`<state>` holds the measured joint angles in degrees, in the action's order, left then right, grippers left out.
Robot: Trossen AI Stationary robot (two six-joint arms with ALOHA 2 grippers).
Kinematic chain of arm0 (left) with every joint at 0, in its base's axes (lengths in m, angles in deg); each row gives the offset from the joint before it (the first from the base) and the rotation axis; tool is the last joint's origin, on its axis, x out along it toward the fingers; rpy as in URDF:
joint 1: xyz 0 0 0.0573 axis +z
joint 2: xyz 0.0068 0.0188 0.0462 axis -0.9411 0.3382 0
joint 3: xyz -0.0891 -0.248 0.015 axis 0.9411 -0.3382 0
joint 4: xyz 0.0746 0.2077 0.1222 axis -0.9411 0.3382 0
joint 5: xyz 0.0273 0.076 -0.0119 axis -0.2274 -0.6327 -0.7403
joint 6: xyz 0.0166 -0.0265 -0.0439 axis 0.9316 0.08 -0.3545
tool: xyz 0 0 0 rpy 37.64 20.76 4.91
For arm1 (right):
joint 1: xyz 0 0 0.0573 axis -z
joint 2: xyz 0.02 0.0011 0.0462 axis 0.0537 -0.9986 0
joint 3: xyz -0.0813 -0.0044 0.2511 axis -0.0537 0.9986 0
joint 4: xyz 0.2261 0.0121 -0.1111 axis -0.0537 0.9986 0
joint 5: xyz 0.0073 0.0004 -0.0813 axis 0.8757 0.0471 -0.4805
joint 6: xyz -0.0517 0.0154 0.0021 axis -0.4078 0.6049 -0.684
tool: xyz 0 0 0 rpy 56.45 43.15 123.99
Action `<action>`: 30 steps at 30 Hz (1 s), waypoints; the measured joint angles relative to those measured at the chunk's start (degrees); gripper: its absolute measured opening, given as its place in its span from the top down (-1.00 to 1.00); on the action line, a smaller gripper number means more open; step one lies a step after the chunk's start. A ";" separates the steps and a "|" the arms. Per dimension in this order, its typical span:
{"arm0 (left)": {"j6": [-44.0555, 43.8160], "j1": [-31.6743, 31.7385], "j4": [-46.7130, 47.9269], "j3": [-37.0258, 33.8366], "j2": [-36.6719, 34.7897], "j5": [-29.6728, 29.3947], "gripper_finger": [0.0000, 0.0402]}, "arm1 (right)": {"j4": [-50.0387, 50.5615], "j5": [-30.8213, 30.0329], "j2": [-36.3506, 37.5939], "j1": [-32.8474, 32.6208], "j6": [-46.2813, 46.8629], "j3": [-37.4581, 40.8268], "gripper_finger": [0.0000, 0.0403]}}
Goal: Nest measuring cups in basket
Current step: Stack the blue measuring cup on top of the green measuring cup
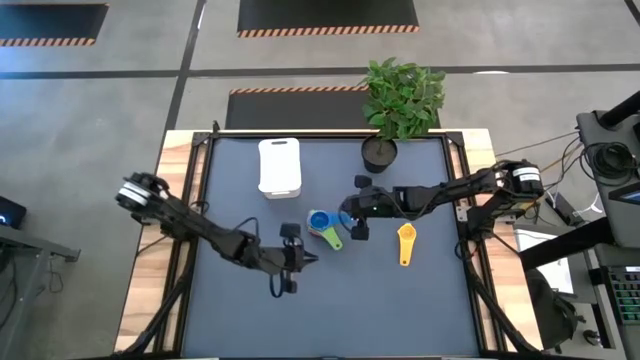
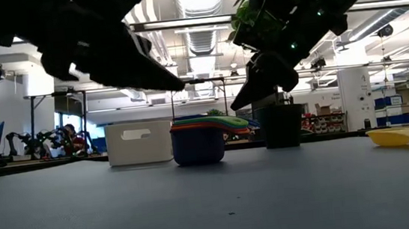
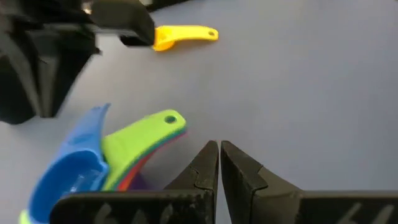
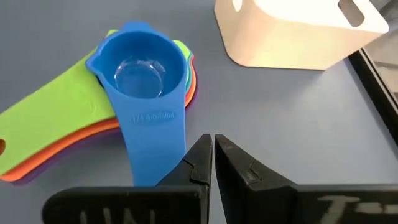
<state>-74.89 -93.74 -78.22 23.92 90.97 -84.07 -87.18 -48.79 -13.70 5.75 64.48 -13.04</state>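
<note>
Right wrist view: your right gripper (image 4: 212, 155), shut and empty, sits just behind the blue cup (image 4: 144, 74) topping the stack; its handle points at the fingers; basket (image 4: 298, 31) beyond.

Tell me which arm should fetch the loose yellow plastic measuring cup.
Probably right. The yellow plastic measuring cup lies alone just beside the shut right gripper. The shut left gripper sits beyond the nested stack of coloured cups, farther away.

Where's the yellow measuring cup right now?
In the high view the yellow measuring cup lies alone on the mat's right half, right of the nested stack topped by the blue cup and just below the right gripper, well apart from the basket.
</note>
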 joint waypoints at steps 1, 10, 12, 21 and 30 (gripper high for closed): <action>-0.14 -0.10 0.07 0.25 0.79 -0.01 1.00 | -0.12 -0.01 0.00 0.00 -0.01 0.07 0.96; -2.47 0.07 -4.03 1.04 5.20 1.63 1.00 | -1.01 0.02 -2.08 0.00 0.08 0.07 0.96; -2.48 0.15 -4.61 1.04 6.08 1.99 1.00 | -1.46 -0.10 -2.48 0.07 -0.70 0.06 0.96; -2.49 3.39 -10.59 0.97 9.65 6.93 1.00 | -2.86 -0.50 -2.59 2.57 -1.32 -0.35 0.96; -2.49 5.04 -13.53 0.91 11.91 7.05 1.00 | -1.62 1.22 -2.85 3.98 -1.32 0.29 0.96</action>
<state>-77.38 -88.71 -91.76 24.82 102.89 -77.03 -88.80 -47.57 -16.55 9.73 63.16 -12.75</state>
